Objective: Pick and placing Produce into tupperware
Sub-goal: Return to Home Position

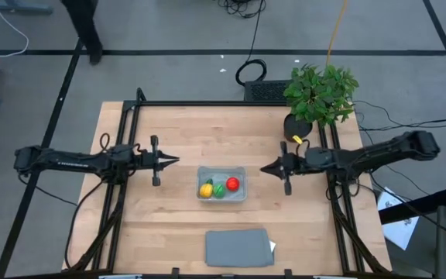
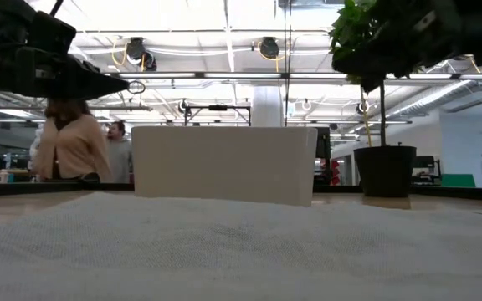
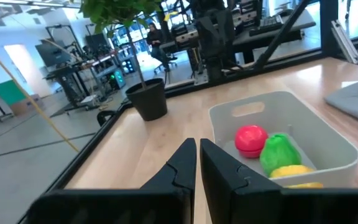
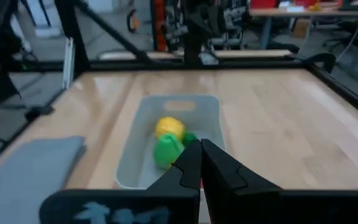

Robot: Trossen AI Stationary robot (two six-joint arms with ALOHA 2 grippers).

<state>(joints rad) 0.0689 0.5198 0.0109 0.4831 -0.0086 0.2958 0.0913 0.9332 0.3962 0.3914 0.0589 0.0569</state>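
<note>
Three pieces of toy produce lie inside the tupperware (image 1: pixel 221 170) near the middle of the table (image 1: pixel 153 225): the yellow piece (image 1: pixel 206 189), the green piece (image 1: pixel 219 189) touching it, and the red round piece (image 1: pixel 232 184) just beside the green. You can check them from above, but the low view shows you none of them. There the box's near wall hides its contents, and the grey cloth (image 1: pixel 238 247), lying flat between the box and the table's front edge, fills the foreground as a blur.

Your left gripper (image 1: pixel 173 161) hangs above the table to the left of the tupperware and apart from it. Its fingers are pressed together with only a slit between them, and it holds nothing. The right gripper (image 1: pixel 265 167) faces it from the other side, likewise closed and empty.

In the left wrist view the box's wall cuts off the lower part of the yellow piece. In the right wrist view that gripper's own fingers cover the red round piece almost wholly, so you see only yellow and green clearly. In the low view the right arm shows dark in front of the potted plant (image 1: pixel 321 91), which stands at the table's back right, and you cannot make out its gripper there. People (image 2: pixel 74 142) show dimly beyond the table, their lower halves cut off by its edge.
</note>
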